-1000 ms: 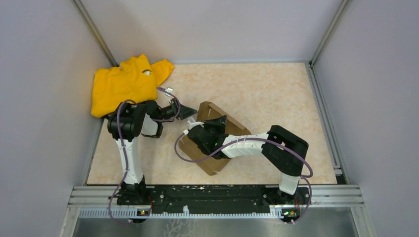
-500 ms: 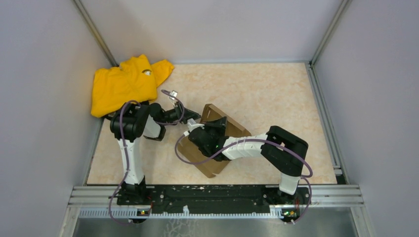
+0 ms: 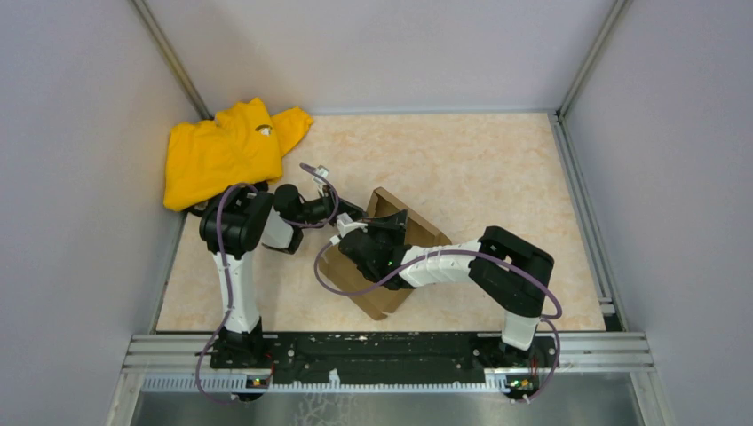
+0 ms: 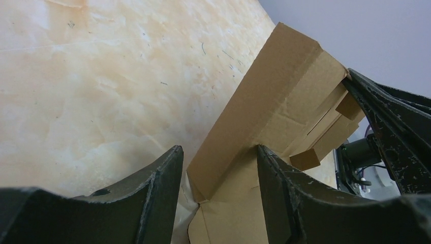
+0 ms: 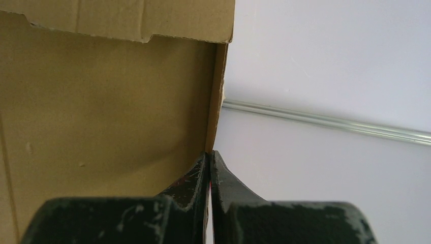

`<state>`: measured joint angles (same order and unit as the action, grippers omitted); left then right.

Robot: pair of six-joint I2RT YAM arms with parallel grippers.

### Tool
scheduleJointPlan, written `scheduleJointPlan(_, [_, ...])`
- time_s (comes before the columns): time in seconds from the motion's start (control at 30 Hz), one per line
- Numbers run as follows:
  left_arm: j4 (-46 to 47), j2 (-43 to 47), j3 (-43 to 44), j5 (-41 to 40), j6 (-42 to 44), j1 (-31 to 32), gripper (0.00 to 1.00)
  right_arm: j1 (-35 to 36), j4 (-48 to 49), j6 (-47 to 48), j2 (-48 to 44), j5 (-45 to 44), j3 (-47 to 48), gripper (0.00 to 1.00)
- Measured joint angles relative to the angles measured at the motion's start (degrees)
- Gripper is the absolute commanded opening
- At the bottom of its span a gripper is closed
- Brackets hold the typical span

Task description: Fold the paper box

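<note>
right gripper (image 5: 209, 156) closed, tip seemingly touching the paper box (image 5: 101, 101) raised wall

Looks like a lab test cell: beige worktop (image 3: 479, 169) walled by plain grey panels (image 3: 373, 53), aluminium rails (image 3: 604, 351), two robot arms (image 3: 233, 284) bolted on.

One paper box (image 3: 424, 231) is counted, and one yellow garment (image 3: 222, 155). One bench (image 3: 479, 160) is seen beneath them. Two arms are counted, the left arm (image 3: 233, 275) and the right arm (image 3: 515, 266), and two grippers, the left gripper (image 4: 216, 152) and the right gripper (image 5: 210, 155).
</note>
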<state>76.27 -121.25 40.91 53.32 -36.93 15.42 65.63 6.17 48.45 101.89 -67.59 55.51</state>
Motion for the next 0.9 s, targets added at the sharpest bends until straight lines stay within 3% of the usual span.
scheduleJointPlan(0.47, [-0.35, 1.09, -0.74, -0.83, 2.29, 0.2, 0.63, 0.0, 0.52, 0.59, 0.0, -0.09, 0.0, 0.0])
scheduleJointPlan(0.9, [-0.15, 1.6, -2.56, -2.27, 2.71, 0.2, 0.7, 0.0, 10.21, 8.02, 0.02, -2.14, -2.67, 0.0])
